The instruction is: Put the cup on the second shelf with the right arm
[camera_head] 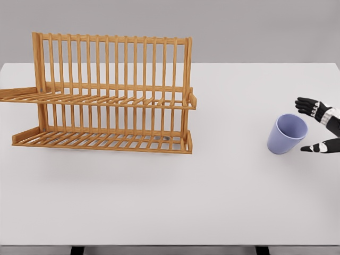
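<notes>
One hand shows: my right hand (319,130), fingers spread and holding nothing, at the right edge. Just left of it the cup (287,134) stands upright on the table (223,202), mouth up, well apart from the rack (109,95) at upper left.

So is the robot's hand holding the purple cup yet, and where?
Not yet. The right hand is open beside the cup, fingers spread toward its right side without touching it. The cup stands on the table.

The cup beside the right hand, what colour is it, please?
Pale lavender-blue cup, seen in the head view.
</notes>
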Tool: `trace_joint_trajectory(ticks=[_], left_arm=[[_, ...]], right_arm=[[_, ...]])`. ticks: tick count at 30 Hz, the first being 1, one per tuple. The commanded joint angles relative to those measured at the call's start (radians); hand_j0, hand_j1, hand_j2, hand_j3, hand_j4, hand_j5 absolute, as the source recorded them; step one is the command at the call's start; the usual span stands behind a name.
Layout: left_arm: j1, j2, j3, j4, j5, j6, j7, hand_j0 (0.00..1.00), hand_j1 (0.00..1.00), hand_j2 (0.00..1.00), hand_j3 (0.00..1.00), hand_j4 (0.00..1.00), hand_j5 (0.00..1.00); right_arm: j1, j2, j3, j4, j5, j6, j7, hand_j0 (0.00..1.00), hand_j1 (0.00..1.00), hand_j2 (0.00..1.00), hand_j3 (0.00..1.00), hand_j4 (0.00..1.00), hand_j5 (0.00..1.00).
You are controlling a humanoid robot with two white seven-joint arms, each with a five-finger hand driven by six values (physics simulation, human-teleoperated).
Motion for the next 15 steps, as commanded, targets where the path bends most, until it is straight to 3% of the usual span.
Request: trace_joint_trajectory(ticks=[1,15], left_arm=[[0.0,0.0,0.0,0.0,0.0,0.001,0.0,1.0,1.0,1.0,1.0,1.0,1.0],[0.0,0.0,0.0,0.0,0.0,0.001,0.0,1.0,1.0,1.0,1.0,1.0,1.0]], right_arm=[[0.0,0.008,-0.002,0.004,0.003,0.001,0.0,1.0,1.0,1.0,1.0,1.0,1.0],[-0.003,0.056,0.0,0.024,0.02,0.001,0.0,1.0,1.0,1.0,1.0,1.0,1.0]])
